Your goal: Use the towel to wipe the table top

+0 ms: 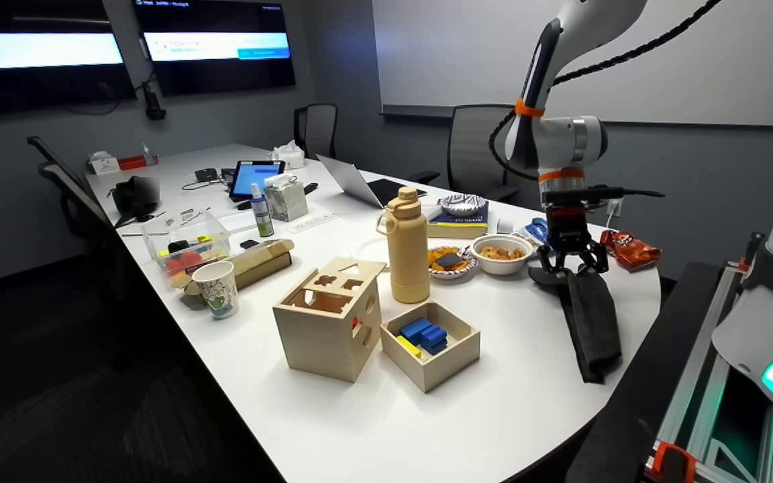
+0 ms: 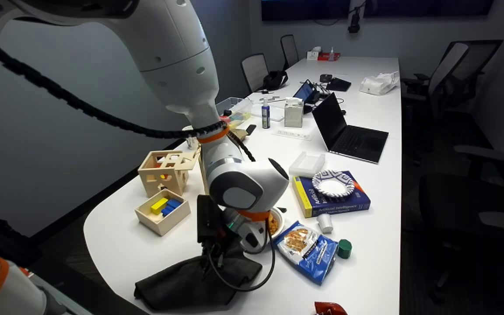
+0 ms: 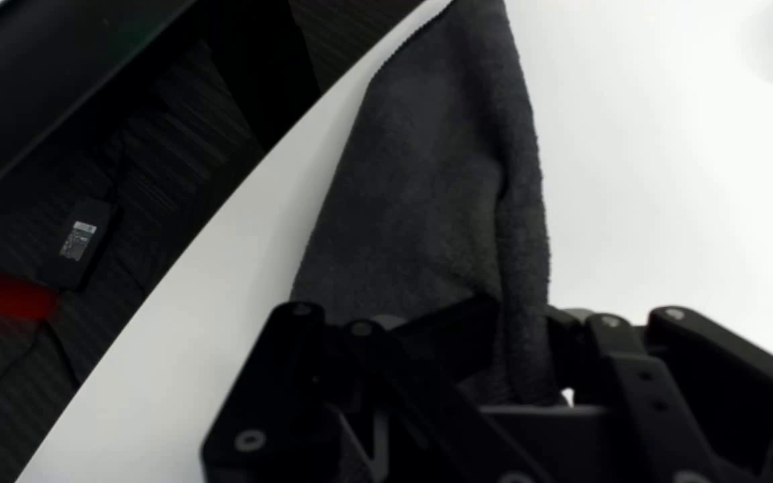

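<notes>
The towel (image 1: 591, 322) is dark grey and folded, and lies on the white table top (image 1: 494, 419) near the rounded table end. It also shows in an exterior view (image 2: 182, 284) and stretches away from the jaws in the wrist view (image 3: 427, 188). My gripper (image 1: 573, 260) points down at the table. In the wrist view, its fingertips (image 3: 524, 322) press in from both sides on a raised fold of the towel, and cloth fills the gap between them. In an exterior view, the arm and cable partly hide the gripper (image 2: 219, 253).
A white bowl of snacks (image 1: 504, 266), a beige bottle (image 1: 408, 245), a wooden shape box (image 1: 316, 342) and a wooden tray (image 1: 453, 362) with blocks stand beside the towel. A blue snack bag (image 2: 311, 256), a red bag (image 1: 630, 250) and a book (image 2: 341, 208) are close by.
</notes>
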`<state>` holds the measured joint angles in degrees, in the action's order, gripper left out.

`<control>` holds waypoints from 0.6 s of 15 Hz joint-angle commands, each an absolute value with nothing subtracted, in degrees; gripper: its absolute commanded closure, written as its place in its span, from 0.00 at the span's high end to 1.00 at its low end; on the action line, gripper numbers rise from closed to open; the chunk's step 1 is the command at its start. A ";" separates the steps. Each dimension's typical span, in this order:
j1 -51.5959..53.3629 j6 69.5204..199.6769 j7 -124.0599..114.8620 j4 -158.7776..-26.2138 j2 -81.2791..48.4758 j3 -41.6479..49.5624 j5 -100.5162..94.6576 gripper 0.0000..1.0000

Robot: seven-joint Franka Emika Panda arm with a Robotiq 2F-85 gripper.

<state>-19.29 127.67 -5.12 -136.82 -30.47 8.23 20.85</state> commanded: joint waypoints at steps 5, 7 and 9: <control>-9.88 127.22 -4.70 -137.91 -27.20 4.48 18.55 0.00; -6.91 128.85 -5.26 -137.60 -27.37 3.01 18.14 0.00; -4.66 131.17 -4.95 -137.38 -27.75 1.59 18.24 0.00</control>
<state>-7.32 128.36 -4.53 -136.80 -28.69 2.98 19.56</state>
